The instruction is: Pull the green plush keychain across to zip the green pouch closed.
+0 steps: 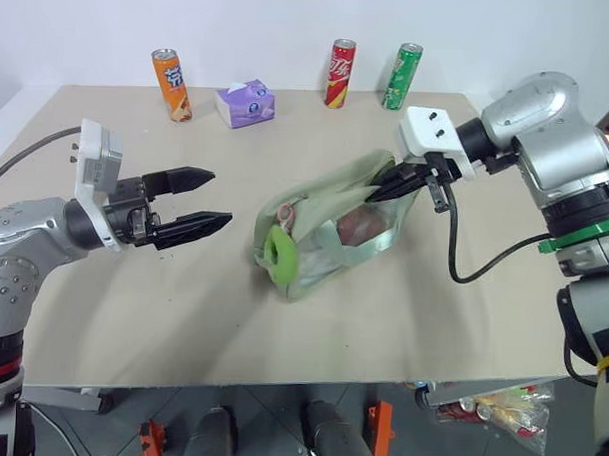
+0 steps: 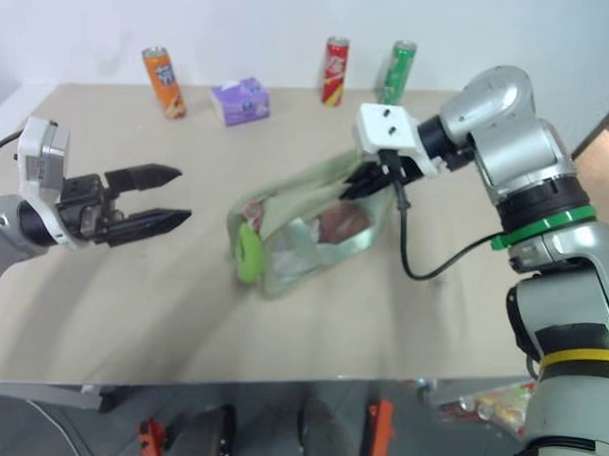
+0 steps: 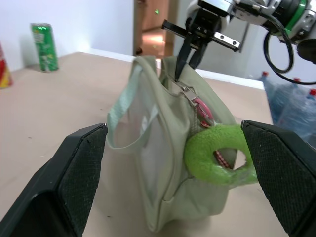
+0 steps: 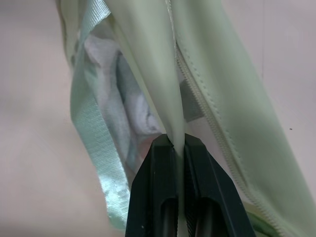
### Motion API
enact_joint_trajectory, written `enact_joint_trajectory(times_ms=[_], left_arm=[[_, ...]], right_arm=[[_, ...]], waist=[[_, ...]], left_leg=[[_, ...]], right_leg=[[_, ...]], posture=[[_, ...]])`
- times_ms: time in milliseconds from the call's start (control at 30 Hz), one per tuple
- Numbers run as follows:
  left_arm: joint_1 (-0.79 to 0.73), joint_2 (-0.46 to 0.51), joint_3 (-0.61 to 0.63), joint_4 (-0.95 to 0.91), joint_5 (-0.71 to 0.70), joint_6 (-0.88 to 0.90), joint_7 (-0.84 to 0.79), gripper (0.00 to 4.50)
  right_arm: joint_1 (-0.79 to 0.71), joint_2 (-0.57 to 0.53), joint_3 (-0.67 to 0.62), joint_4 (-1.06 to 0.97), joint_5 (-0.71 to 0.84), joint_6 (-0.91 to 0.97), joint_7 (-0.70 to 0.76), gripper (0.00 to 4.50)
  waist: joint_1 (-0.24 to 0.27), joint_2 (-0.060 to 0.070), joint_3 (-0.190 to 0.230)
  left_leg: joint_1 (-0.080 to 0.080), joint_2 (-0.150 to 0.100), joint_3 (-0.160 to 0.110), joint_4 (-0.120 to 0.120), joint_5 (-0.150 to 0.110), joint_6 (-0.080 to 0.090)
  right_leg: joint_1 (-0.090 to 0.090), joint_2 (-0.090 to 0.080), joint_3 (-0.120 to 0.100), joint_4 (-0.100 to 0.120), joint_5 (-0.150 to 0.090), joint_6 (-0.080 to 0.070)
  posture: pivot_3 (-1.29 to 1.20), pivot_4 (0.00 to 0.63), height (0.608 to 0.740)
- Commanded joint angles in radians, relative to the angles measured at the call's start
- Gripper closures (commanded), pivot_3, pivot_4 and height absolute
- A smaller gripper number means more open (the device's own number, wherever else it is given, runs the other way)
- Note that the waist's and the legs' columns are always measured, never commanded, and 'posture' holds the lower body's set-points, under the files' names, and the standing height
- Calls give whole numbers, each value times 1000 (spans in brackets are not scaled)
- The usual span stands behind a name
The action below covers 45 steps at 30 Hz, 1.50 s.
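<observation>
Green plush keychain (image 1: 280,249) (on the green pouch (image 1: 330,224)) lies ahead of the released left pincer (image 1: 203,198).

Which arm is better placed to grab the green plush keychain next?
Probably left: its tool is open, facing the green plush keychain. The right tool is shut on the green pouch.

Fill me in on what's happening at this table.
A two-armed robot is working on a pale sage-green soft pouch with a clear window lying on the tan table. Its right gripper is shut, pinching the pouch's fabric edge at the far end. Its left gripper hangs open beside the near end, not touching the lime-green fuzzy ring keychain on the zipper pull. The zipper is not yet closed.
</observation>
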Motion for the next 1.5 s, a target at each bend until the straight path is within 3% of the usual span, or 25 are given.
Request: enact_joint_trajectory(times_ms=[33,433,567,800,1500], left_arm=[[-36,-9,20,2,12,-35,15,0],[-47,-26,27,15,15,-40,28,0],[-60,-30,19,25,14,-40,24,0],[-69,-37,9,31,18,-41,26,0],[-105,-42,-23,77,35,-41,-2,0]], right_arm=[[-90,37,-18,39,-26,-7,48,4461],[-216,56,73,118,-16,-1,48,4461],[-274,170,31,219,-124,135,-15,4461],[-269,212,-30,236,-196,189,-36,4461],[-324,258,-129,287,-352,73,-206,4461]], waist=[[-1,0,0],[3,0,0],[-6,0,0],[-5,0,0],[-6,0,0]], left_leg=[[0,0,0,0,0,0],[-2,0,-1,-1,0,0],[0,0,-1,-2,0,0],[-2,0,-3,-1,0,0],[-2,0,-4,-2,0,0]], right_leg=[[0,0,0,0,0,0],[-1,0,-1,0,0,2],[-1,0,-1,1,1,1],[-1,1,-3,1,1,1],[-2,1,-4,1,0,1]], posture=[[0,150,740],[0,150,740],[0,150,740],[0,150,740],[0,150,740]])
